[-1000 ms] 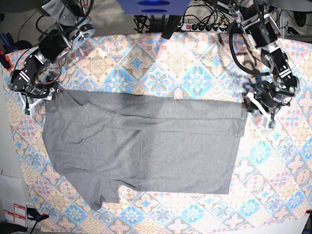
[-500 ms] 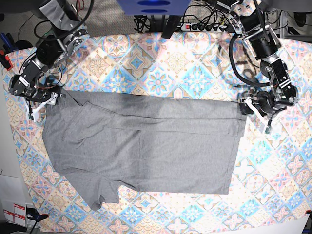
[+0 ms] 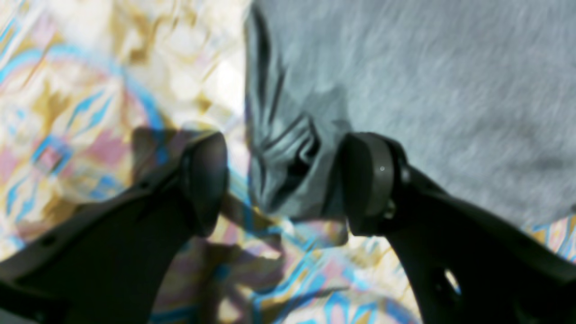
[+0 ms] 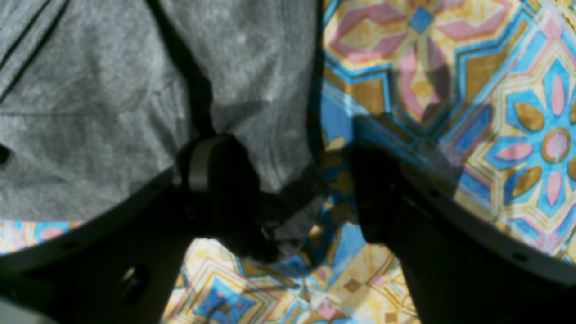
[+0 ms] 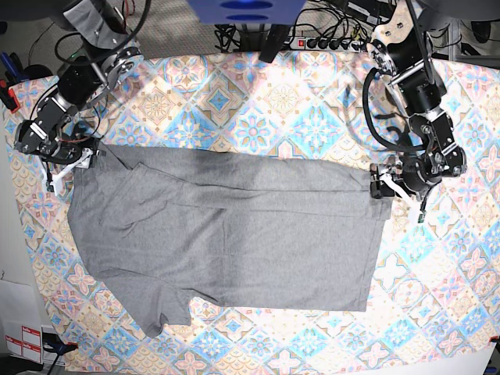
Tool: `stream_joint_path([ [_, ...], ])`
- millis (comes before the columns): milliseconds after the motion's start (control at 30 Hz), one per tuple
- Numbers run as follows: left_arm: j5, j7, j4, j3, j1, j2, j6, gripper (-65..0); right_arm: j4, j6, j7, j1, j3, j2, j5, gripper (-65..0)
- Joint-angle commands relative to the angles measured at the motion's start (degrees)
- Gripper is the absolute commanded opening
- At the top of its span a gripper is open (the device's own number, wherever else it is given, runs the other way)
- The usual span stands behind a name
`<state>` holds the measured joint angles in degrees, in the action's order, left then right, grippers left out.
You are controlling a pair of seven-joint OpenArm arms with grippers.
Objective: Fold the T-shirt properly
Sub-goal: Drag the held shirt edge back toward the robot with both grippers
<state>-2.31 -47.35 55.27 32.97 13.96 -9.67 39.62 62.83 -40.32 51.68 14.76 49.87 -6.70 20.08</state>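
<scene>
Lying bunched between left claw [image 3: 283,180]: T-shirt [image 3: 427,90].

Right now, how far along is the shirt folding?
Done: one lengthwise fold, the T-shirt lying as a flat band on the tablecloth. In hand: both end effectors, left and right, straddle its far corners, jaws open, gripping nothing. Left: grasp and fold again; a sleeve sticks out.

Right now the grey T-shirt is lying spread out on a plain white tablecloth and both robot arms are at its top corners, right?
Not quite. The tablecloth is not plain white: it has a colourful tile pattern in blue, pink and yellow, as the base view shows. And the grey T-shirt lies folded once lengthwise, not spread out, with the left gripper and right gripper at its top corners.
</scene>
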Motion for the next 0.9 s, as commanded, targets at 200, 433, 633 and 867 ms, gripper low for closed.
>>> stream_joint_path([
  [200,1.5,-4.5,-0.5,-0.3,-0.5,2.1,0.4,-25.3,0.2,0.3,1.8,0.4,-3.6,-0.4,0.6,-25.4],
  [433,1.5,-4.6,-0.5,-1.2,-0.6,2.3,0.4,-36.7,0.2,0.3,1.6,0.4,-3.6,-0.3,0.6,-29.0],
  [633,1.5,-4.1,-0.5,-10.2,-2.2,2.3,0.4,-52.5,-0.3,0.3,1.6,0.4,-4.0,-0.4,0.8,-52.4],
  [867,1.3,-1.7,-0.3,-11.7,-6.3,2.2,0.4,-61.1,-0.3,0.3,1.6,0.0,-3.7,-0.6,1.2,-59.4],
])
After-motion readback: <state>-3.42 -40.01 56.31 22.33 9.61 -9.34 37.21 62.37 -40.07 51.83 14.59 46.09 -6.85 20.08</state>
